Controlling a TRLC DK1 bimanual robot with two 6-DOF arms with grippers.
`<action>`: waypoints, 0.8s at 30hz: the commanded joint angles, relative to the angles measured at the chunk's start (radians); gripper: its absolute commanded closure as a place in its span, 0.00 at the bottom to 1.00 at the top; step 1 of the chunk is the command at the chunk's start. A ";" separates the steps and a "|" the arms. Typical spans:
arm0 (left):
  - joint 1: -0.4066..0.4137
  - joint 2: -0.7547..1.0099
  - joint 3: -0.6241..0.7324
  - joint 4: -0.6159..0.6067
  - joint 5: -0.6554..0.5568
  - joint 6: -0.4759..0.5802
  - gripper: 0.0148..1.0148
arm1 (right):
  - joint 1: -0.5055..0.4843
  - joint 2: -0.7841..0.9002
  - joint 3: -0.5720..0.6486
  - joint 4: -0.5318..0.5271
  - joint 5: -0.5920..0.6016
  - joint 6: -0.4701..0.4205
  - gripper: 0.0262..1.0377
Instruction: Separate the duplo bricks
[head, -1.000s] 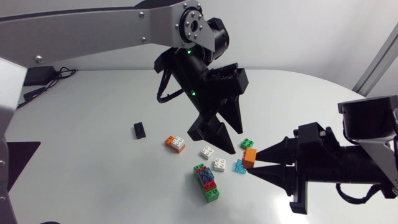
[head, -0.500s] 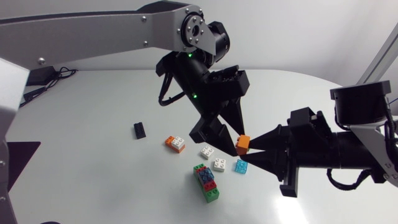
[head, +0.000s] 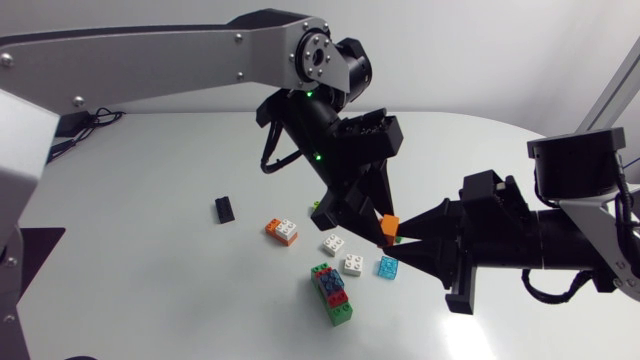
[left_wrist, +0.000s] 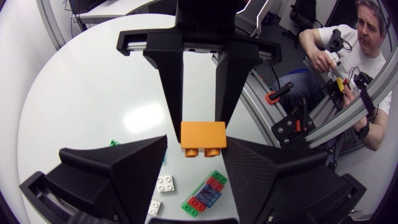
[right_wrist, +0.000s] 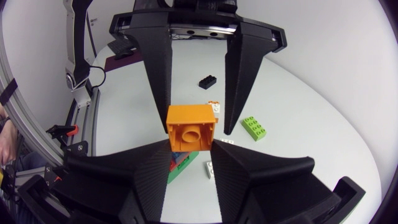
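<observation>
An orange brick (head: 389, 229) hangs above the table, and my right gripper (head: 402, 237) is shut on it at its fingertips. My left gripper (head: 382, 228) comes down from above and straddles the same brick. In the left wrist view the orange brick (left_wrist: 203, 137) touches one of my own fingers, and a thin gap shows at the other. In the right wrist view the orange brick (right_wrist: 191, 127) sits between my own fingers. Below lies a stack of green, blue and red bricks (head: 332, 293).
Loose on the table lie two white bricks (head: 332, 244) (head: 352, 265), a cyan brick (head: 388, 267), an orange-and-white brick (head: 282, 231) and a black brick (head: 224, 209). A green brick (right_wrist: 255, 127) lies beside the left gripper's finger.
My right gripper carried the orange brick left to the left gripper. The left fingers narrowed around it.
</observation>
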 joint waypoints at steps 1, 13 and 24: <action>-0.008 0.027 -0.024 0.001 0.016 -0.017 0.63 | 0.010 0.004 0.014 0.007 0.001 0.021 0.68; 0.007 -0.002 -0.022 0.014 0.033 -0.043 0.78 | 0.023 -0.027 -0.008 -0.005 0.001 0.021 0.21; 0.075 -0.099 -0.031 0.014 -0.125 -0.055 0.78 | 0.024 -0.107 -0.029 -0.079 0.008 -0.014 0.06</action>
